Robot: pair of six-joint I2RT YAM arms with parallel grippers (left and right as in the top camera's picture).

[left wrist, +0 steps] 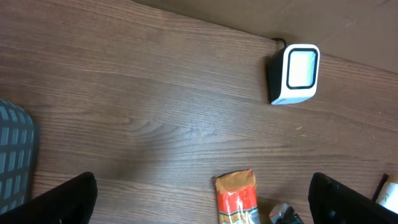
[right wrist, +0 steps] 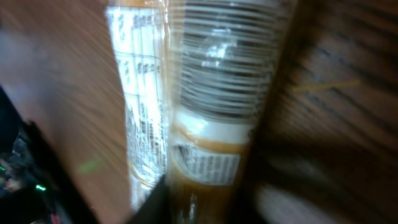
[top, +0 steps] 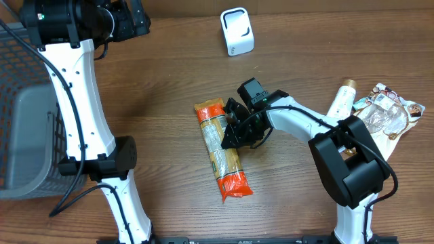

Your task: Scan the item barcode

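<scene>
- Overhead, shows a long pasta packet [top: 222, 150] with orange ends lying flat near the middle of the wooden table [top: 163, 88], one end toward the far edge.
- Finds the right gripper [top: 234, 133] down low against the packet's right side, about midway along it; the jaws are closing on the wrapper.
- Fills the right wrist view with the clear wrapper and its barcode [right wrist: 233, 68], blurred and very close.
- Places the white scanner [top: 237, 31] upright near the far edge, well apart from the packet.
- Catches the left gripper [left wrist: 208, 202] above bare wood short of the scanner, jaws released and spread wide, grasping nothing.
- Rounds out the scene with a grey basket [top: 20, 122] at the left edge and a bottle [top: 344, 100] beside a snack bag [top: 388, 112] at the right.
</scene>
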